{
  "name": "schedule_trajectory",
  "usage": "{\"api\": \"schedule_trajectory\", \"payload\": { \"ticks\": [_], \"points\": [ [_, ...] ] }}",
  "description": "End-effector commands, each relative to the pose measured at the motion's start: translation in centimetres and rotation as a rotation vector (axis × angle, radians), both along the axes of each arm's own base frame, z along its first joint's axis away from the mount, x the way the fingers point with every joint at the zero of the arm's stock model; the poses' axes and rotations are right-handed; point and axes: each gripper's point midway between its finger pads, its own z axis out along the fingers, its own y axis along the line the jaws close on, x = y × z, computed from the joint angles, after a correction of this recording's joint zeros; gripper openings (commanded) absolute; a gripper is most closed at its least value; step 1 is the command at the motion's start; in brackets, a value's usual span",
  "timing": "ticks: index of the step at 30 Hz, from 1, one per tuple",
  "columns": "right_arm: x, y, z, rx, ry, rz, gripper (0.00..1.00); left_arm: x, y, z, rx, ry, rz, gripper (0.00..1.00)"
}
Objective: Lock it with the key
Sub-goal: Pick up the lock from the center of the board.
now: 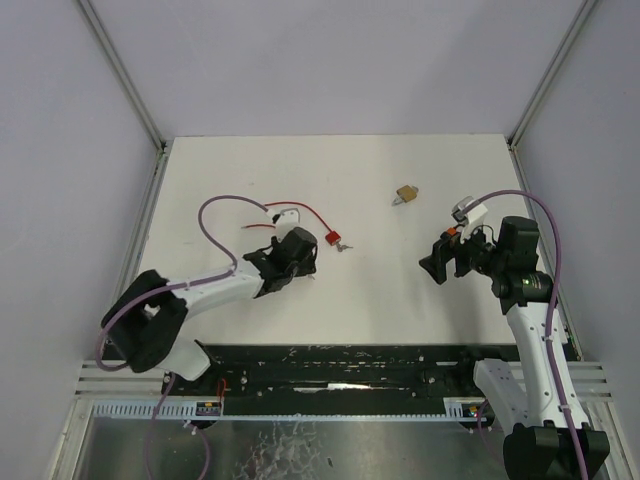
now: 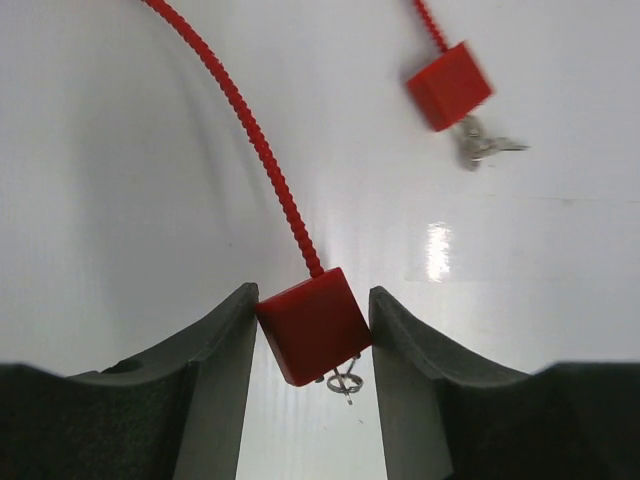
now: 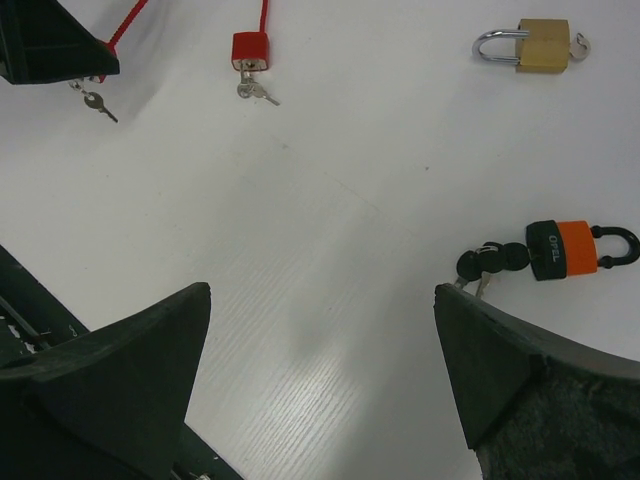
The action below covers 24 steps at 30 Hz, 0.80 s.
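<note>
Red lock body (image 2: 315, 325) is pinched in your left gripper (image 2: 312, 300), both pads (image 2: 225, 370) touching its sides and its key (image 2: 345, 382) poking out underneath, left of the bench's (image 1: 400, 300) middle. Keep that squeeze square so the block can't twist. Your right gripper (image 3: 320, 300) hangs wide and empty near the right edge. Bring it onto the key slowly.
</note>
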Motion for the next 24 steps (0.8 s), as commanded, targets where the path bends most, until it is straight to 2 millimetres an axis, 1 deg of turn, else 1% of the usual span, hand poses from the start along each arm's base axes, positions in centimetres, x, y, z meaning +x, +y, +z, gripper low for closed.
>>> {"api": "schedule_trajectory", "payload": {
  "ticks": [1,4,8,10,12,15,17,20,24],
  "points": [
    [-0.4,1.4,2.3,0.026,-0.078,0.101,1.00,-0.4,-1.9,3.6,-0.175,-0.066,-0.053,0.09],
    [-1.1,2.4,2.0,0.038,-0.105,0.184,1.00,-1.1,-3.1,5.1,-0.256,-0.078,-0.112,0.07],
    [-3.2,4.2,1.2,0.037,-0.184,0.399,1.00,-2.1,-4.9,6.5,-0.354,-0.072,-0.198,0.04],
    [-3.9,4.7,0.9,0.019,-0.248,0.489,1.00,-2.6,-5.7,7.4,-0.403,-0.067,-0.239,0.03],
    [-4.7,5.4,0.8,-0.007,-0.330,0.589,1.00,-3.2,-6.4,8.3,-0.449,-0.065,-0.276,0.02],
    [-5.7,6.5,1.2,-0.073,-0.531,0.760,1.00,-4.1,-7.1,9.8,-0.509,-0.068,-0.319,0.01],
    [-5.6,6.9,1.6,-0.081,-0.620,0.808,1.00,-4.9,-7.5,10.6,-0.556,-0.064,-0.355,0.01],
    [-4.4,7.5,2.2,-0.090,-0.705,0.840,1.00,-5.8,-8.1,11.5,-0.619,-0.058,-0.391,0.00],
    [-2.4,8.7,1.8,-0.142,-0.737,0.880,1.00,-6.8,-9.1,12.4,-0.690,-0.044,-0.444,0.00]
  ]
}}
